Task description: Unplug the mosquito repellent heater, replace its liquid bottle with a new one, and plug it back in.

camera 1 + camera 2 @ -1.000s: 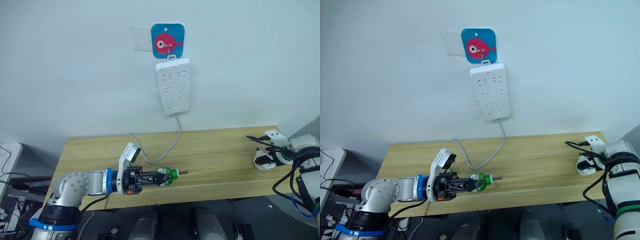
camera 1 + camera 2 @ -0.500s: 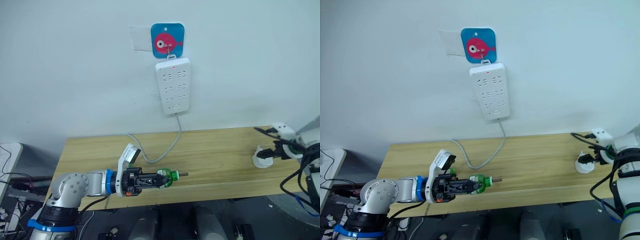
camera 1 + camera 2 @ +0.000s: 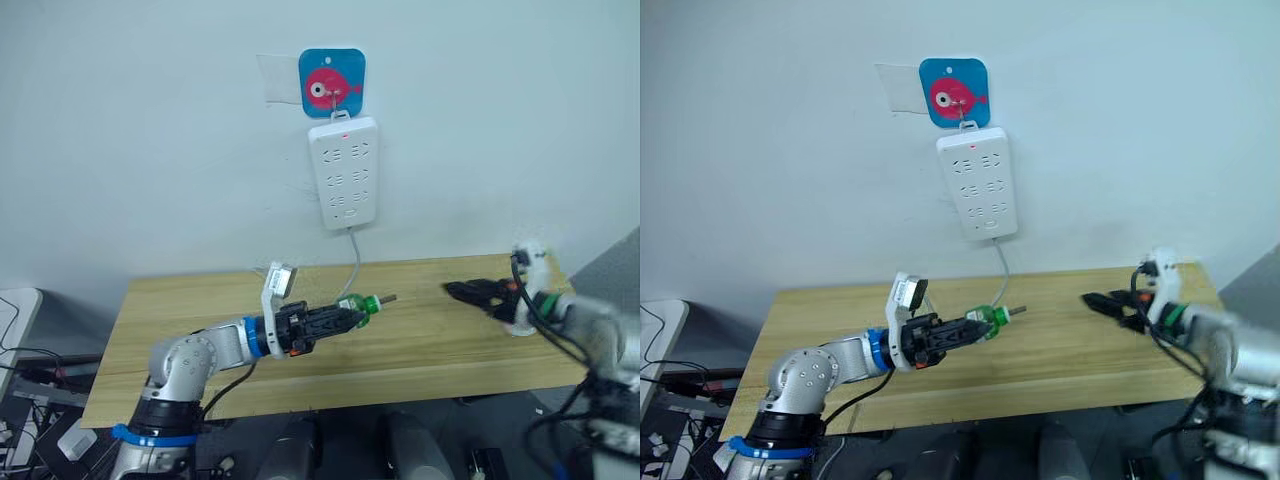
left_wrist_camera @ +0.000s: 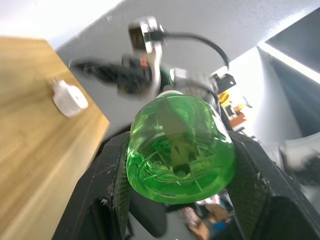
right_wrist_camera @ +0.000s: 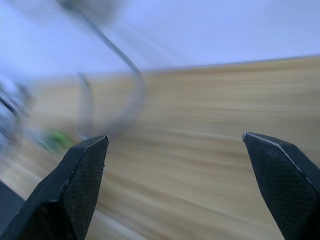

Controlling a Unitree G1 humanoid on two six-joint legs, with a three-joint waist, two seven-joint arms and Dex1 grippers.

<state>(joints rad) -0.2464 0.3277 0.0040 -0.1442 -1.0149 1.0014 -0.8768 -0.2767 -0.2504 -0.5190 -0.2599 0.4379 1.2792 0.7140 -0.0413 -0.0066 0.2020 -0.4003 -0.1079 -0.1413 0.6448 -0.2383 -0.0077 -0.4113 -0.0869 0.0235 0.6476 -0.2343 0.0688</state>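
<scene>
Your left gripper point(image 3: 345, 312), at centre frame in the head views, has its jaws clamped on the green liquid bottle point(image 3: 358, 306), held above the wooden surface point(image 3: 420, 345) with its neck and thin wick pointing toward the right of the frame. In the left wrist view the bottle point(image 4: 180, 145) appears as a translucent green rounded body seen base-on, pressed between the two black fingers point(image 4: 112, 175).

Your right gripper point(image 3: 462, 291) sits at the right of the frame, above the surface, its jaws pointing left toward the bottle. In the right wrist view its fingers point(image 5: 80, 175) stand wide apart with nothing between them, the wood grain of the surface visible beyond.

The mosquito repellent heater point(image 4: 69, 97) is a small white rounded plastic unit resting on the surface near its right-hand edge; in the left wrist view it lies at the left of the frame, close to the surface's edge. In the left eye view the heater point(image 3: 516, 324) is largely hidden behind the right arm.

The white power strip point(image 3: 344, 172) hangs upright on the wall at upper centre, below a blue plaque with a pink fish point(image 3: 331, 83). Its grey cable point(image 3: 352, 262) drops to the surface behind the bottle.
</scene>
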